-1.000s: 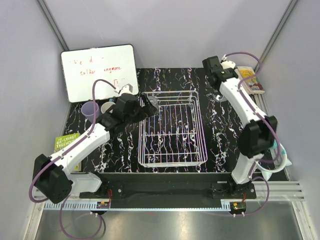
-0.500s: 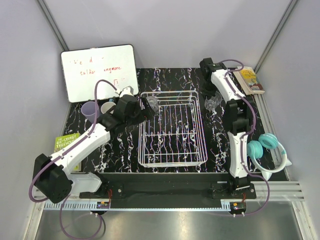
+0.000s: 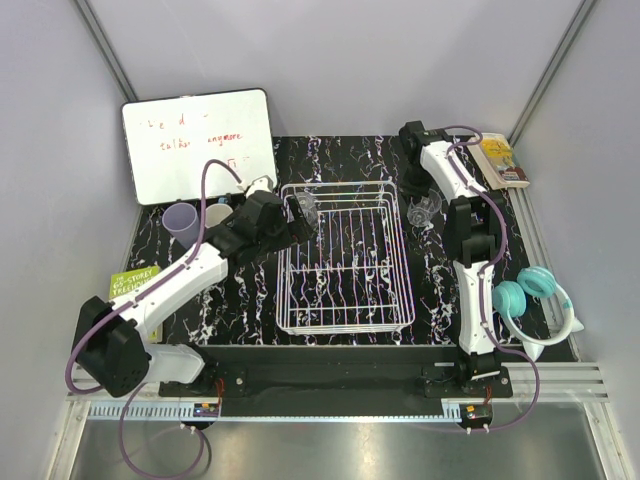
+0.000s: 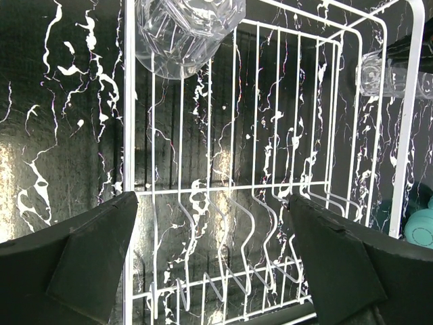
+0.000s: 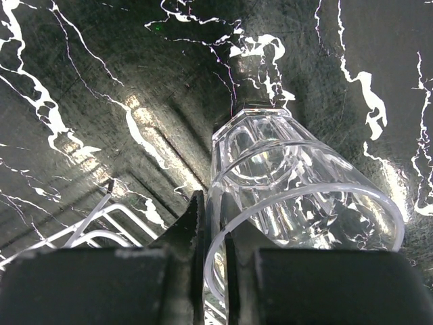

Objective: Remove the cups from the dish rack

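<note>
The white wire dish rack (image 3: 345, 262) sits mid-table. One clear faceted glass (image 3: 306, 207) lies at its far left corner, and in the left wrist view this glass (image 4: 184, 30) shows at the top edge. My left gripper (image 3: 290, 224) hovers just short of it, open, its fingers (image 4: 88, 261) wide apart over the rack wires (image 4: 270, 169). My right gripper (image 3: 420, 192) is shut on the rim of a second clear glass (image 3: 424, 211), right of the rack. In the right wrist view one finger (image 5: 196, 223) is outside that glass (image 5: 298, 183), the other inside.
A lavender tumbler (image 3: 181, 222) and a mug (image 3: 214, 214) stand left of the rack. A whiteboard (image 3: 198, 142) leans at the back left. A green book (image 3: 131, 285) lies at the left edge, teal headphones (image 3: 530, 297) at the right, another book (image 3: 500, 158) at the back right.
The right arm folded back and brought its glass down beside the rack's right side. The left arm barely moved at the rack's corner, still open.
</note>
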`<state>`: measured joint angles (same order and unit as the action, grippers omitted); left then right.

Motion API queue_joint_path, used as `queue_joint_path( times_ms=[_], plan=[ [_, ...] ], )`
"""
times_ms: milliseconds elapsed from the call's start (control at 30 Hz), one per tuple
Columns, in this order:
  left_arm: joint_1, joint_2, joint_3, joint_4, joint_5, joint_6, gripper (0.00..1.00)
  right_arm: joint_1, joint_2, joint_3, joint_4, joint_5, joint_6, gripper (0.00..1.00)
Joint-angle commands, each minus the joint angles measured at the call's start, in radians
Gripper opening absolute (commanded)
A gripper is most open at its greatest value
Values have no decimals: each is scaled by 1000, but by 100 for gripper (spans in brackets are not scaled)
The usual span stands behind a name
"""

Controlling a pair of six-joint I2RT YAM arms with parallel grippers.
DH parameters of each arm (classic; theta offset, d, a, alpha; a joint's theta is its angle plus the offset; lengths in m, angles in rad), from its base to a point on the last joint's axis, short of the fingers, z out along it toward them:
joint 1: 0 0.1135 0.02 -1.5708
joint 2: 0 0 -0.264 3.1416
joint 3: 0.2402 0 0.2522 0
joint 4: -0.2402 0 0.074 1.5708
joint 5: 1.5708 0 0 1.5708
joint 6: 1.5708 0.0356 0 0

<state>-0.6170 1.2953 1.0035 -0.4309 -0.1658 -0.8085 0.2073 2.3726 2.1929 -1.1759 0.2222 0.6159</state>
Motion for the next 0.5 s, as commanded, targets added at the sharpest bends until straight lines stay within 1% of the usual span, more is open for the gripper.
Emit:
queue_joint_path(
  times_ms=[0, 33, 200, 267, 300, 333, 433, 467],
  plan=[
    [-7, 1, 24, 7, -11, 19, 99, 1, -32, -4, 5, 12, -13, 17],
    [-9, 1, 26, 7, -11, 20, 99, 0, -42, -13, 12, 9, -13, 21],
    [-15, 1, 30, 7, -9, 26, 99, 1, -110, -48, 45, 25, -16, 28],
    [-18, -1, 35, 7, -14, 29, 99, 1, -125, -51, 45, 29, -19, 33],
    [-23, 2, 37, 7, -21, 31, 99, 0, -148, -58, 50, 31, -18, 38],
    [-24, 1, 37, 7, -26, 35, 99, 3, -162, -62, 59, 31, -18, 49],
    [-30, 2, 49, 7, -40, 51, 99, 3, -223, -70, 96, 22, -30, 63],
    [-33, 1, 53, 9, -49, 55, 99, 1, -251, -61, 99, 23, -30, 71]
  ],
)
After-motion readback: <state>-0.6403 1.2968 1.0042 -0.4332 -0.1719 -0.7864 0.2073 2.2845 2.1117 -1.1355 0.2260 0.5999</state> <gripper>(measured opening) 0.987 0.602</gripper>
